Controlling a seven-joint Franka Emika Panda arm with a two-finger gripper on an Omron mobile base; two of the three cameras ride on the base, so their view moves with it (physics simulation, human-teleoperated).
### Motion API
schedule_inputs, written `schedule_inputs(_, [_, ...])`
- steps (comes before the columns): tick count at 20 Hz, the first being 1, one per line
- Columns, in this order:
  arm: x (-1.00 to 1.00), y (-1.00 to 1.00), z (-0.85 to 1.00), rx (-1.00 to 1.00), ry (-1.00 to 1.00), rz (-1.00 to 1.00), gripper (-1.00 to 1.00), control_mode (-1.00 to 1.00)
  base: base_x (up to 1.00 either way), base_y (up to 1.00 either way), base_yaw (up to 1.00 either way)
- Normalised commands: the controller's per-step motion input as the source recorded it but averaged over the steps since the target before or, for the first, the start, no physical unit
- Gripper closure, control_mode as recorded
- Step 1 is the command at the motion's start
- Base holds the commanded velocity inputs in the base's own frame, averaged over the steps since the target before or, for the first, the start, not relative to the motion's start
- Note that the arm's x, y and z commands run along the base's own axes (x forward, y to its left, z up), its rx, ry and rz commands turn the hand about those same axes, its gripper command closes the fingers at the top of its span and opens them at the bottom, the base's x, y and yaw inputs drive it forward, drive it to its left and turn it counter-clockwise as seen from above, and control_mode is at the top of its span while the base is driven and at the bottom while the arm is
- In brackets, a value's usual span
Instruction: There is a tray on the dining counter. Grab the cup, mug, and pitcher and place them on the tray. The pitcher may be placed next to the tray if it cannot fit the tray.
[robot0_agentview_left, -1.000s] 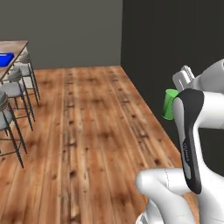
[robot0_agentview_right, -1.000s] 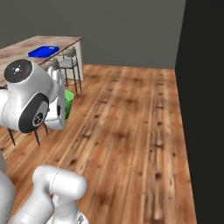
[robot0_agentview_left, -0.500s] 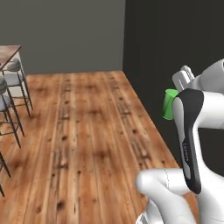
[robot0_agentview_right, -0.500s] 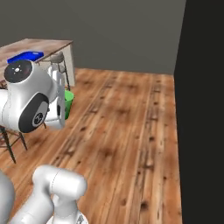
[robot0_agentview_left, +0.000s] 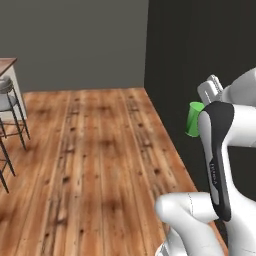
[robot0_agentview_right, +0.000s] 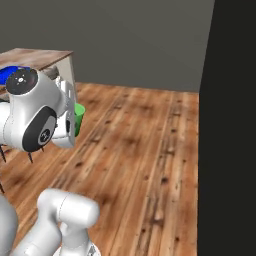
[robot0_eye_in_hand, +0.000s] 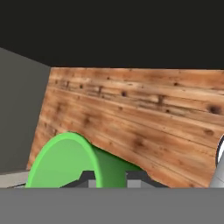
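A: The gripper (robot0_eye_in_hand: 107, 180) is where I start. In the hand view its two dark finger tips (robot0_eye_in_hand: 86, 178) sit close together, one inside and one outside the wall of the cup (robot0_eye_in_hand: 72, 162), pinching that wall at the rim.

B: So the cup is held?

A: Yes, clamped and carried in the air, clear of any surface. From the left base view it (robot0_agentview_left: 193, 119) peeks out beside the white arm, in front of a dark wall (robot0_agentview_left: 200, 60). From the right base view a sliver of it (robot0_agentview_right: 79, 116) shows behind the rounded white wrist.

B: What is it like?

A: Plain, smooth, bright green, tapered, no handle. Its open mouth faces the hand camera, and the inside looks a flat, matte green.

B: And below it?

A: A wooden plank floor (robot0_agentview_left: 90, 165), warm reddish-brown with dark knots and streaky grain, boards running away from the base.

B: The rest of the room?

A: A flat grey wall (robot0_agentview_right: 125, 40) at the back and a black panel on the right. At the left of the right base view stands the dining counter (robot0_agentview_right: 42, 56), with a brown marbled top and pale side. The tray (robot0_agentview_right: 9, 74), bright blue with a rounded edge, lies on it, partly hidden by the arm. In the left base view a stool (robot0_agentview_left: 9, 100) with a grey seat and thin dark legs stands at the left edge.
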Motion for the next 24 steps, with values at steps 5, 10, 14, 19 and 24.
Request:
schedule_inputs(5, [0.0, 0.0, 0.0, 0.0, 0.0, 0.0, 1.0, 1.0, 1.0, -0.22, 0.11])
schedule_inputs(10, [0.0, 0.0, 0.0, 0.0, 0.0, 0.0, 1.0, 1.0, 1.0, 0.0, 0.17])
schedule_inputs(14, [0.0, 0.0, 0.0, 0.0, 0.0, 0.0, 1.0, 1.0, 1.0, -0.02, 0.2])
schedule_inputs(19, [0.0, 0.0, 0.0, 0.0, 0.0, 0.0, 1.0, 1.0, 1.0, -0.05, 0.25])
schedule_inputs(24, [0.0, 0.0, 0.0, 0.0, 0.0, 0.0, 1.0, 1.0, 1.0, -0.07, 0.28])
